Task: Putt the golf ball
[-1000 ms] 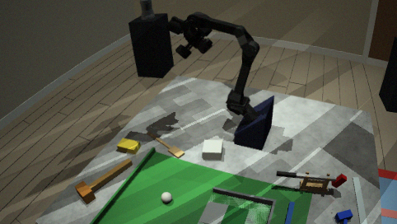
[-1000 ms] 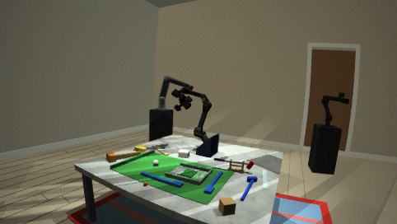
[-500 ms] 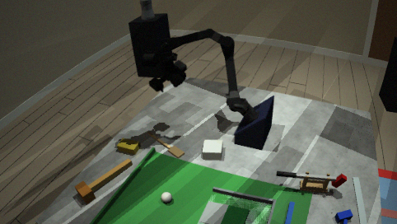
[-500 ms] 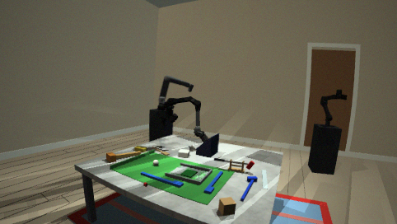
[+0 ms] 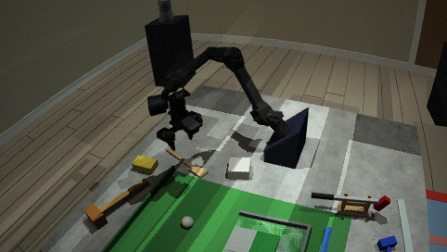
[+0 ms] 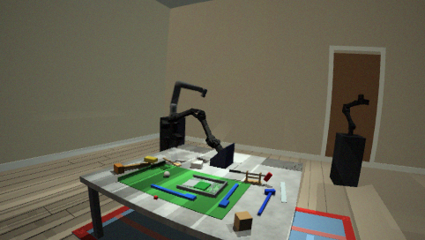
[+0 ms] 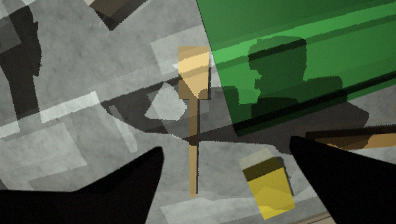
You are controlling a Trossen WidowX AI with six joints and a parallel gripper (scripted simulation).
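The red putter, with its red head (image 5: pixel 381 203) (image 6: pixel 268 176) and black handle (image 5: pixel 322 195), rests across a small wooden stand (image 5: pixel 340 209) at the right of the table. The white golf ball (image 5: pixel 187 222) (image 6: pixel 167 175) sits on the green mat (image 5: pixel 159 204) (image 6: pixel 212 207). The raised green (image 6: pixel 203 185) lies inside a grey border, with a pale ramp (image 5: pixel 240 238) beside it. My gripper (image 5: pixel 182 143) (image 7: pixel 225 147) is open and empty, above the table's back left, far from the putter. In the exterior view my gripper is too dark to make out.
Below my gripper lie a tan wooden paddle (image 5: pixel 198 171) (image 7: pixel 193 170) and a yellow block (image 5: pixel 145 164) (image 7: pixel 271 195). An orange mallet (image 5: pixel 95 214) lies left. A white block (image 5: pixel 240 168) and a navy wedge (image 5: pixel 297 144) stand at the back. Blue clubs and a brown cube (image 6: pixel 242 221) are near the front.
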